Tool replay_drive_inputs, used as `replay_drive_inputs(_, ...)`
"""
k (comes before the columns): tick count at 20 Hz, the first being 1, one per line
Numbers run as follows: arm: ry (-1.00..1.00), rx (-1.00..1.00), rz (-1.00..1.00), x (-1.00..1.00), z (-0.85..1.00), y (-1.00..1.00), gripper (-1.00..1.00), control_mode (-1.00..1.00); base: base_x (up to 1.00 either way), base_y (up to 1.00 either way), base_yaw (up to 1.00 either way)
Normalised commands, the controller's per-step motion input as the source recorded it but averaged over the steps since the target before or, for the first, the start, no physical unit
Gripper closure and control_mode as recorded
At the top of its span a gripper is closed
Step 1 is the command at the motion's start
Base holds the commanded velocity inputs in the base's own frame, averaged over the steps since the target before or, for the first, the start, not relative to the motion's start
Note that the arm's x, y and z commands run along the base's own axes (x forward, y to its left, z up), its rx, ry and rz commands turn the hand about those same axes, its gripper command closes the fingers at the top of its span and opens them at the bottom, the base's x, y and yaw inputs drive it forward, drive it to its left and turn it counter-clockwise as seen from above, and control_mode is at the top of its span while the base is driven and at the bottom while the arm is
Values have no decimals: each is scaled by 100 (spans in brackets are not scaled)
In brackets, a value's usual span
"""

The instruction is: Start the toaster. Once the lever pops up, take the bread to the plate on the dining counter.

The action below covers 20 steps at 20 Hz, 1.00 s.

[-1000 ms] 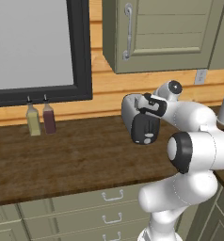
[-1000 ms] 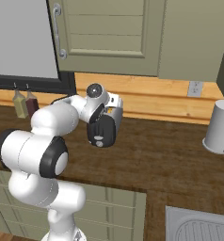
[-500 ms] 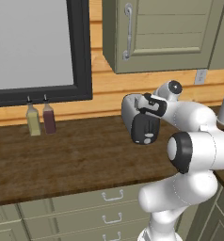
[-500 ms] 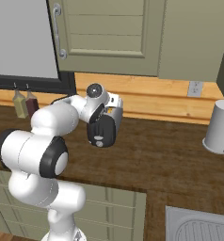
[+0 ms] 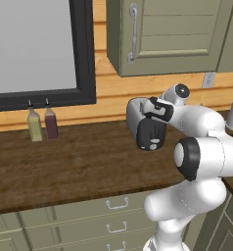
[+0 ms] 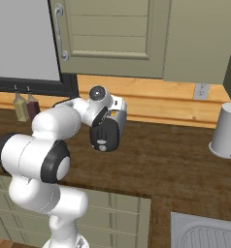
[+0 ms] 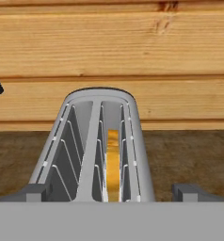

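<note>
Nearby, two bottles (image 5: 42,125), pale canister (image 6: 226,131).

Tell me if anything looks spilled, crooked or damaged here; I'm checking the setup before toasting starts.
Nothing stands out. The toaster stands upright on the worktop with the bread on edge in one slot, and the two bottles stand upright by the wall.

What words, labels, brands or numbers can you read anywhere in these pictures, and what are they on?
None can be read.
The two bottles by the window: no label shows.
The toaster and its black end panel: only small pale marks, too small to read.
The wall outlet: no text.
</note>
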Motion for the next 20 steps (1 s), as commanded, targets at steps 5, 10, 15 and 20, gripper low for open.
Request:
replay_drive_inputs(5, 0, 0, 0, 0, 0, 0, -100, -100, 0, 0, 0)
replay_drive_inputs(10, 0, 0, 0, 0, 0, 0, -100, -100, 0, 0, 0)
replay_drive_inputs(15, 0, 0, 0, 0, 0, 0, -100, -100, 0, 0, 0)
replay_drive_inputs(20, 0, 0, 0, 0, 0, 0, -100, -100, 0, 0, 0)
